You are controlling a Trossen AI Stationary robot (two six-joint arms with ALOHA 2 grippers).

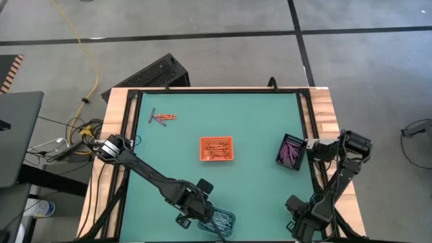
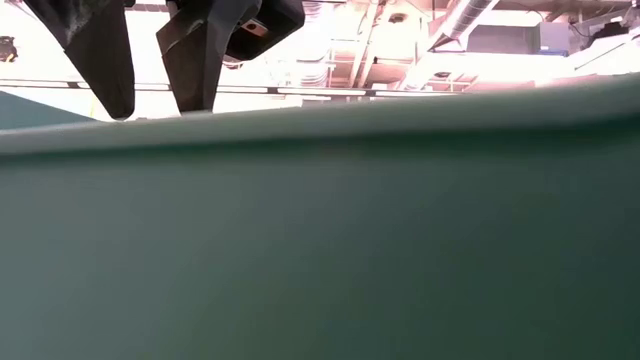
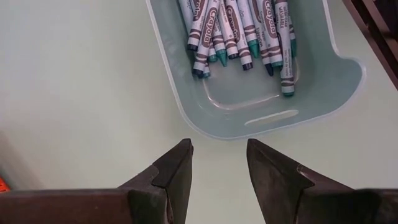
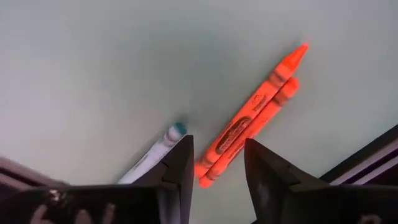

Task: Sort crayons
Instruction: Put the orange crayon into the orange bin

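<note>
Worktop [image 1: 256, 115]: green mat in a pale wooden frame, seen whole from above. Left arm: dark, reaching from the left edge to the near edge, its tool [image 3: 217, 163] parted to a narrow gap and empty, hanging just short of the clear tray's rim. Right arm: dark, folded at the near right corner, its tool [image 4: 216, 163] likewise narrowly parted, gripping nothing, poised above loose crayons. Orange tray [image 1: 217, 149]: rectangular, at mid-worktop, filled with orange-red crayons. Black tray [image 1: 291, 151]: near the right edge, tilted a little, holding purple-magenta crayons. Clear tray [image 3: 339, 84]: rounded corners, at the near edge under the left tool; a bundle of blue-green crayons [image 3: 239, 31] lies packed at one end, the other end bare. These have white-and-brown printed wrappers with teal tips showing. Loose crayons, far left of the worktop [image 1: 162, 118]: a small cluster of orange-red sticks with two purple ones lying beside them, well apart from all trays. Loose crayons under the right tool: two orange crayons [image 4: 252, 118] lying side by side and touching, paper-wrapped with dark print, pointed tips; one pale blue crayon [image 4: 155, 152] just beside them, partly hidden behind a finger.
</note>
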